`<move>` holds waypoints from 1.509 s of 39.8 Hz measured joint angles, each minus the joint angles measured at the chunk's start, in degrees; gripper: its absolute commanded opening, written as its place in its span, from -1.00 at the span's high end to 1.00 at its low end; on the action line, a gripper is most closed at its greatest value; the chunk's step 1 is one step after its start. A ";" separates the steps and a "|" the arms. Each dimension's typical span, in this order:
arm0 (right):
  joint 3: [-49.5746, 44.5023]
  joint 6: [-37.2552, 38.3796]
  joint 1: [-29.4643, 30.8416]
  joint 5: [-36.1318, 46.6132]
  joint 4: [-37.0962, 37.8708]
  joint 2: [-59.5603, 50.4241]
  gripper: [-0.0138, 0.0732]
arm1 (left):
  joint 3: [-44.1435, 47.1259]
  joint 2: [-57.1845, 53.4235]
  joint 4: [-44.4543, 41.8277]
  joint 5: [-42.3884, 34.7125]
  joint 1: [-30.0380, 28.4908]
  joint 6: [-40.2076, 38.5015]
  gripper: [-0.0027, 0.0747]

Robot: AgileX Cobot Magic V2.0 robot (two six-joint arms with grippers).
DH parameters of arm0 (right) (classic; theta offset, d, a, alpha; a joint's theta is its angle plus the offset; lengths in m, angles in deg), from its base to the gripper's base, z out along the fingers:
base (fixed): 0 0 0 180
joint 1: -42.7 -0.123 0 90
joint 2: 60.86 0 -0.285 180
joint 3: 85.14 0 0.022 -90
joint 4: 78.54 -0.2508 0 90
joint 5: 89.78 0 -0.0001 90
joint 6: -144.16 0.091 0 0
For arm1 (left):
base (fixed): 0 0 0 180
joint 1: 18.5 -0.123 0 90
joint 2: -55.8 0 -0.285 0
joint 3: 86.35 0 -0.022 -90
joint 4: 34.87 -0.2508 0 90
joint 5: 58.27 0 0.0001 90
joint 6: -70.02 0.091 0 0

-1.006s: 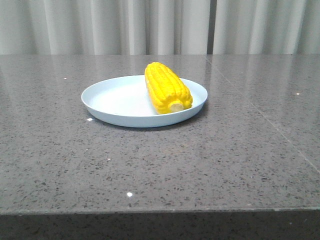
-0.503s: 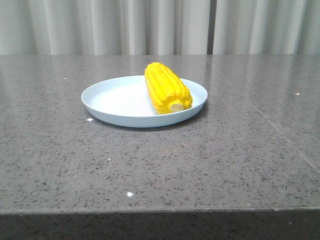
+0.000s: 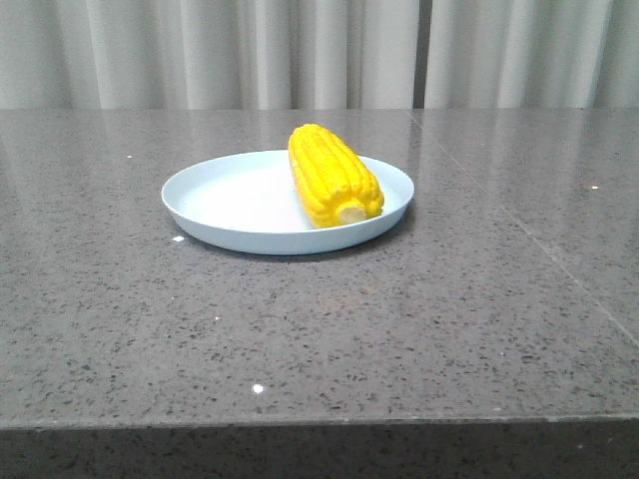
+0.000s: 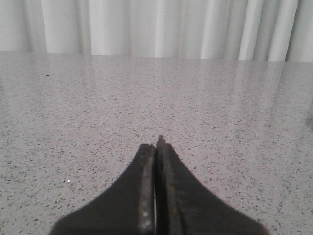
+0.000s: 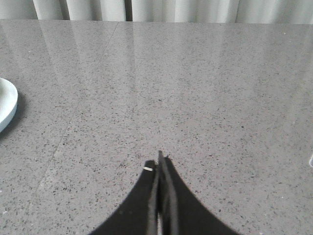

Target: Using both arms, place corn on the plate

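Yellow corn (image 3: pixel 334 175) lies on the plate (image 3: pixel 230 200), apart from both clenched, empty pincers, left (image 4: pixel 156 147) and right (image 5: pixel 160 164).

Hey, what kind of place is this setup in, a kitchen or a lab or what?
Probably a staged test room, not a working kitchen. A speckled grey stone table stands before pale floor-length curtains, and on it are only a light-blue plate with a corn cob.

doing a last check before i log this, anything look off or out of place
Nothing stands out. The bright yellow corn cob lies whole on the right part of the pale blue round plate, which sits flat on the grey speckled table. No spills or damage visible.
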 measured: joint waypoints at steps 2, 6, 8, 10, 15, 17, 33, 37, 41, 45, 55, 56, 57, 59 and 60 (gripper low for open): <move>0.00 0.00 0.00 0.00 0.00 0.00 0.82 | 0.00 0.00 0.00 -0.05 0.00 0.00 0.98; 0.00 0.00 0.00 0.00 0.00 0.00 0.82 | 0.00 0.00 0.00 -0.05 0.00 0.00 0.98; 0.00 0.00 0.00 0.00 0.00 0.00 0.82 | 0.00 0.00 0.00 -0.05 0.00 0.00 0.98; 0.00 0.00 0.00 0.00 0.00 0.00 0.82 | 0.00 0.00 0.00 -0.05 0.00 0.00 0.98; 0.00 0.00 0.00 0.00 0.00 0.00 0.82 | 0.00 0.00 0.00 -0.05 0.00 0.00 0.98; 0.00 0.00 0.00 0.00 0.00 0.00 0.82 | 0.00 0.00 0.00 -0.05 0.00 0.00 0.98; -0.65 -0.44 0.00 0.68 0.00 -0.12 0.82 | 0.00 0.00 0.04 -0.05 0.00 0.00 0.98; -2.85 -3.81 0.72 2.35 -2.03 -1.60 0.82 | 0.00 0.00 0.04 -0.05 0.00 0.00 0.98; -7.26 -8.26 2.08 5.25 -5.83 -4.60 0.82 | 0.00 0.00 0.04 -0.05 0.00 0.00 0.98; -12.59 -10.09 2.60 7.99 -7.67 -8.66 0.82 | 0.00 0.00 0.04 -0.05 0.00 0.00 0.98; -19.60 -10.52 2.60 8.97 -10.65 -15.13 0.82 | 0.00 0.00 0.04 -0.14 0.00 0.00 0.98; -19.60 -10.52 2.60 8.86 -10.66 -15.24 0.82 | 0.00 0.00 0.04 -0.14 0.00 0.00 0.98; -19.60 -10.52 2.60 8.74 -10.74 -15.24 0.82 | 0.00 0.00 0.04 -0.14 0.00 0.00 0.98; -19.60 -10.55 2.60 8.46 -10.74 -15.34 0.82 | 0.00 0.00 0.04 -0.14 0.00 0.00 0.98; -19.60 -10.55 2.60 8.34 -10.79 -15.34 0.82 | 0.00 0.00 0.04 -0.14 0.00 0.00 0.98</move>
